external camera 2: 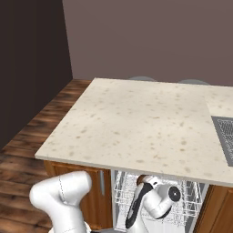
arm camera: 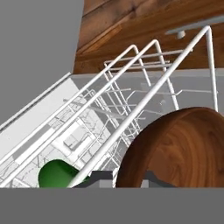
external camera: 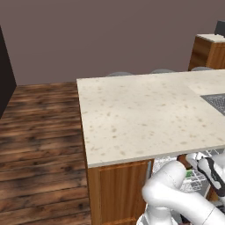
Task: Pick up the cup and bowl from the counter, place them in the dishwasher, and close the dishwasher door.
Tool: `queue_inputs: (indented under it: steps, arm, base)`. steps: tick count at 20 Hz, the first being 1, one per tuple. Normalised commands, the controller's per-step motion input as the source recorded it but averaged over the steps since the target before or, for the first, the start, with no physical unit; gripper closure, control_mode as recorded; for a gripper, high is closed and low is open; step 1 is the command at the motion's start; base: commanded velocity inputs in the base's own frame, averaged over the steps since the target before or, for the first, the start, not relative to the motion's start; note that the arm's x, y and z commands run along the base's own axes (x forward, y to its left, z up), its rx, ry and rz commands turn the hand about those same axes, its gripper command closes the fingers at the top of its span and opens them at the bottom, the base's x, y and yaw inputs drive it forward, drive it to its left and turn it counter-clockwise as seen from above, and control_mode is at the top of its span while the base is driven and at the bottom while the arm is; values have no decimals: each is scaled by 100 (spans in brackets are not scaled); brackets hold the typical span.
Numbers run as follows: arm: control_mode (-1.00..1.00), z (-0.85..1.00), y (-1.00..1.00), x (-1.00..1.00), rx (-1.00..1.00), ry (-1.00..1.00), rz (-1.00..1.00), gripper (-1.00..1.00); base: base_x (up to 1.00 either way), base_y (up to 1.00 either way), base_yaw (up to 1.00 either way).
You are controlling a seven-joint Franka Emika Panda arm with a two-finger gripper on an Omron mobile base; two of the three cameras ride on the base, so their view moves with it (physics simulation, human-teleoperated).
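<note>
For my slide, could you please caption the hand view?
Gripper holds the wooden bowl over the dishwasher's white wire rack, the green cup already lying inside.

The white arm is folded low, elbow bulging out in front of the surface [external camera: 145,114], with the forearm tucked in under its front edge. The wrist dips down below that edge, hand reaching into the space underneath. In the hand view the pincer [arm camera: 127,178] has its dark tips clearly apart, clamped on the rim of the bowl [arm camera: 179,153].
</note>
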Motion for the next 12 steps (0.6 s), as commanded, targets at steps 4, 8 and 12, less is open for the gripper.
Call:
queue_inputs:
  steps: [4, 8, 12]
  arm:
    - [-100, -16, 0, -70, -14, -19, 6, -100]
    - [-100, 35, 0, -80, -21, -25, 10, -100]
    - [-100, 85, 0, -35, -26, -17, 9, -100]
  base:
    - [0, 0, 0]
    - [0, 0, 0]
    - [0, 0, 0]
